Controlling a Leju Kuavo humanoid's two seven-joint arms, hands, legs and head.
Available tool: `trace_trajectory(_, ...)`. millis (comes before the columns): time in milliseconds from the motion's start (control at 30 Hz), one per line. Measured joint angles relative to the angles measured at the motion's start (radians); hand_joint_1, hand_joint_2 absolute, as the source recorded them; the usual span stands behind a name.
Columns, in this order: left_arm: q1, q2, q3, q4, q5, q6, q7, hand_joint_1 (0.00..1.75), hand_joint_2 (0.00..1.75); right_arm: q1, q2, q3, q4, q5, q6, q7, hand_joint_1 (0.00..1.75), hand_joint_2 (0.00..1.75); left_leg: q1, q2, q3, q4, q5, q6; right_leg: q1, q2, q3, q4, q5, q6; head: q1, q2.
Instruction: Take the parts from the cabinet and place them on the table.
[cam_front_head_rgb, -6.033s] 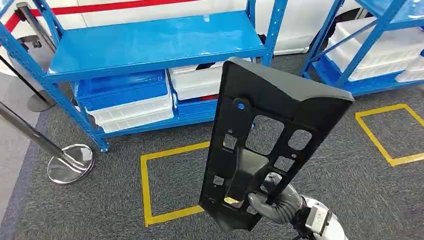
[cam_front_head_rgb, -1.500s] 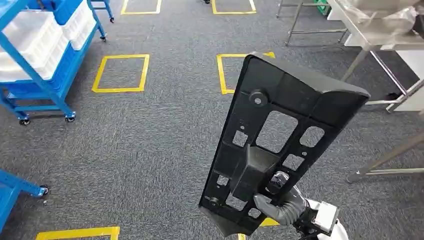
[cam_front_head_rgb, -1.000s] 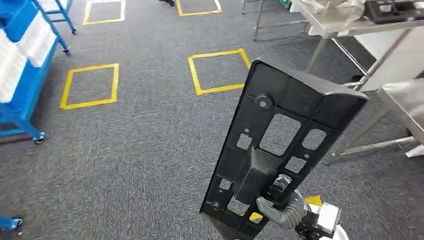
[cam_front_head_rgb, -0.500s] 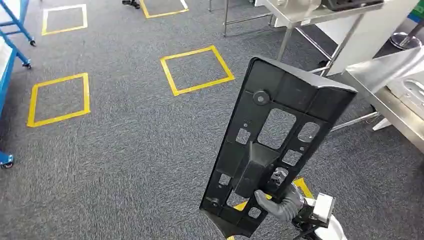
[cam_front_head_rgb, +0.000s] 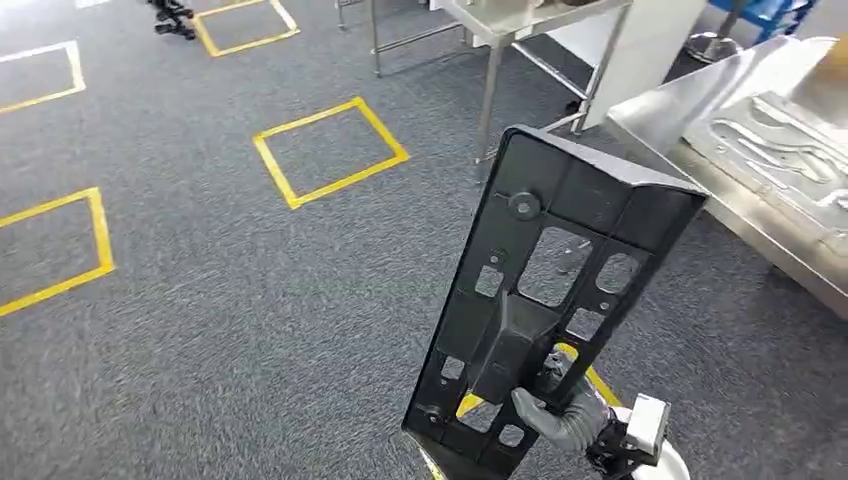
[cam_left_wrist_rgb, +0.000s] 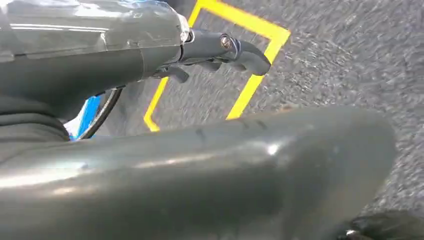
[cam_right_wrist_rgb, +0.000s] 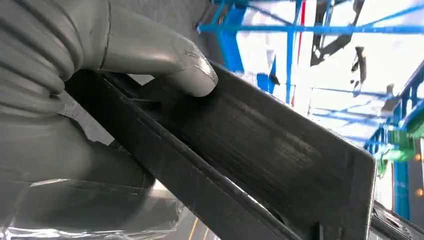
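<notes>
Head view: right hand gripping upright black part, steel table just beyond; left hand empty, fingers apart.

— What is the part?

— A long black plastic panel, flat-backed with raised ribs, pierced by several rectangular cut-outs, with a round boss near its upper end and a folded lip along the top.

— How does it stand?

— Nearly upright, leaning a little to the right, its ribbed face towards the head camera, held above grey carpet.

— What holds it?

— The right hand grips its lower end; in the wrist view the grey thumb presses on the panel's dark edge.

— And the table?

— A steel top off to the right, near the part but apart from it.
</notes>
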Motion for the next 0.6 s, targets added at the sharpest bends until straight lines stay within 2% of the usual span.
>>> trace_trajectory(33,-0.002,0.002,-0.004,0.000,-0.014,-0.029,0.050,0.00,0.00,0.009,0.000,-0.001,-0.007,0.002,-0.004,-0.001,1.75,1.75,-0.003,0.005,0.000,0.003,-0.001,0.003,-0.004,0.004,-0.003,-0.002,0.002,0.007,0.000,0.000)
trace_trajectory(100,-0.003,0.006,-0.013,0.000,-0.027,-0.070,0.126,0.00,0.00,0.038,0.000,-0.002,-0.027,0.008,-0.006,-0.003,1.75,1.75,-0.006,0.020,0.002,0.002,0.001,0.015,-0.006,0.023,-0.004,-0.007,0.005,0.021,0.000,0.000)
trace_trajectory(133,0.001,0.006,-0.018,0.000,-0.030,-0.083,0.140,0.00,0.00,0.047,0.000,-0.004,-0.035,0.008,-0.006,-0.003,1.75,1.75,0.002,0.034,0.006,-0.011,0.008,0.025,-0.003,0.024,-0.005,-0.004,0.002,0.025,0.000,0.000)
trace_trajectory(167,0.006,0.011,-0.023,0.000,-0.036,-0.086,0.137,0.00,0.00,0.056,0.002,-0.007,-0.042,0.007,-0.005,-0.003,1.75,1.75,0.001,0.046,0.008,-0.016,0.011,0.033,-0.001,-0.029,-0.015,0.021,-0.019,0.025,0.000,0.000)
trace_trajectory(200,0.008,0.013,-0.023,0.000,-0.036,-0.080,0.115,0.00,0.00,0.056,0.002,-0.012,-0.045,0.007,-0.002,-0.001,1.75,1.75,0.000,0.057,0.008,-0.018,0.011,0.038,-0.002,-0.058,-0.043,0.078,-0.056,0.027,0.000,0.000)
trace_trajectory(233,0.011,0.014,-0.023,0.000,-0.035,-0.066,0.077,0.00,0.00,0.056,0.004,-0.016,-0.046,0.007,0.002,0.000,1.75,1.75,-0.003,0.069,0.007,-0.017,0.011,0.038,-0.005,-0.074,-0.082,0.161,-0.097,0.030,0.000,0.000)
trace_trajectory(267,0.013,0.014,-0.024,0.000,-0.033,-0.049,0.030,0.00,0.00,0.060,0.006,-0.022,-0.046,0.009,0.006,0.000,1.75,1.75,-0.005,0.080,0.007,-0.017,0.009,0.040,-0.008,-0.081,-0.121,0.243,-0.130,0.033,0.000,0.000)
trace_trajectory(300,0.012,0.014,-0.024,0.000,-0.034,-0.038,-0.005,0.00,0.00,0.065,0.008,-0.025,-0.046,0.015,0.009,-0.003,1.75,1.75,-0.006,0.090,0.006,-0.017,0.008,0.041,-0.009,-0.084,-0.147,0.297,-0.144,0.035,0.000,0.000)
trace_trajectory(333,0.012,0.014,-0.026,0.000,-0.038,-0.025,-0.037,0.00,0.00,0.068,0.008,-0.026,-0.046,0.024,0.009,-0.009,1.75,1.75,-0.007,0.101,0.007,-0.016,0.007,0.040,-0.011,-0.085,-0.151,0.306,-0.135,0.037,0.000,0.000)
trace_trajectory(367,0.010,0.014,-0.033,0.000,-0.047,-0.011,-0.072,0.00,0.00,0.069,0.008,-0.026,-0.047,0.033,0.008,-0.015,1.75,1.75,-0.007,0.113,0.008,-0.015,0.005,0.038,-0.012,-0.088,-0.129,0.261,-0.101,0.038,0.000,0.000)
trace_trajectory(400,0.007,0.012,-0.042,0.000,-0.054,0.002,-0.102,0.00,0.00,0.069,0.008,-0.026,-0.052,0.040,0.006,-0.016,1.75,1.75,-0.007,0.124,0.009,-0.013,0.003,0.037,-0.012,-0.096,-0.085,0.177,-0.057,0.037,0.000,0.000)
trace_trajectory(433,0.001,0.009,-0.050,0.000,-0.058,0.009,-0.125,0.00,0.00,0.069,0.009,-0.026,-0.059,0.045,0.001,-0.015,1.75,1.75,-0.007,0.133,0.011,-0.010,0.000,0.034,-0.012,-0.115,-0.030,0.075,-0.015,0.033,0.000,0.000)
trace_trajectory(467,-0.006,0.006,-0.054,0.000,-0.060,0.013,-0.136,0.00,0.00,0.068,0.008,-0.026,-0.067,0.046,-0.003,-0.012,1.75,1.75,-0.010,0.140,0.013,-0.009,-0.002,0.031,-0.008,-0.161,0.011,-0.002,-0.005,0.028,0.000,0.000)
trace_trajectory(500,-0.014,0.002,-0.058,0.000,-0.061,0.014,-0.139,0.00,0.00,0.066,0.009,-0.026,-0.072,0.047,-0.006,-0.007,1.75,1.75,-0.016,0.147,0.014,-0.007,-0.006,0.025,0.003,-0.164,0.011,-0.007,-0.008,0.023,0.000,0.000)
trace_trajectory(533,-0.021,0.001,-0.062,0.000,-0.061,0.014,-0.139,0.00,0.00,0.067,0.010,-0.026,-0.083,0.048,-0.009,-0.004,1.75,1.75,-0.015,0.151,0.013,-0.007,-0.005,0.019,0.003,-0.152,0.008,-0.007,-0.006,0.018,0.000,0.000)
trace_trajectory(600,-0.038,-0.006,-0.071,0.000,-0.059,0.014,-0.137,0.00,0.00,0.070,0.010,-0.026,-0.099,0.052,-0.012,0.010,1.75,1.75,-0.012,0.171,0.019,-0.011,-0.006,0.010,0.007,-0.130,0.003,-0.007,-0.004,0.012,0.000,0.000)
